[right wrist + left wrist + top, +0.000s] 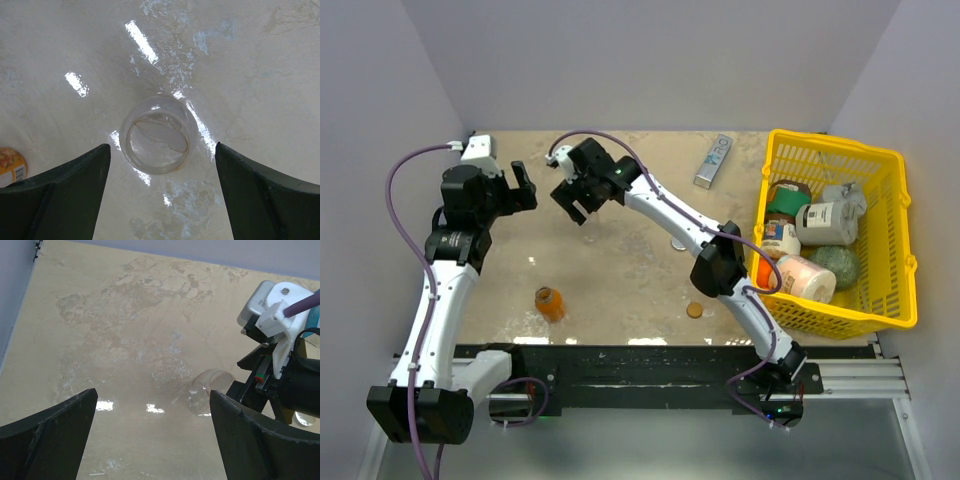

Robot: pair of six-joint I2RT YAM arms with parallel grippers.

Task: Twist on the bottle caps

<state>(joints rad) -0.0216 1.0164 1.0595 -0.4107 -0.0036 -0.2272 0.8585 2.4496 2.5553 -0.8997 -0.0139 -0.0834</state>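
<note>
The clear bottle (pixel 157 134) stands on the table with its open mouth toward my right wrist camera; it also shows in the left wrist view (pixel 206 390). My right gripper (pixel 161 146) is open and hovers above it, one finger on each side, not touching. My left gripper (pixel 152 391) is open and empty, just left of the right gripper (pixel 575 200). The orange bottle (pixel 550 303) stands uncapped near the table's front left. The silver-grey cap (pixel 678 243) and the brownish-orange cap (pixel 694 310) lie flat on the table beside the right arm.
A grey rectangular bar (pixel 713 160) lies at the back of the table. A yellow basket (pixel 895 240) at the right holds several containers. The right arm (pixel 720 262) stretches across the table's middle. Walls close in the back and sides.
</note>
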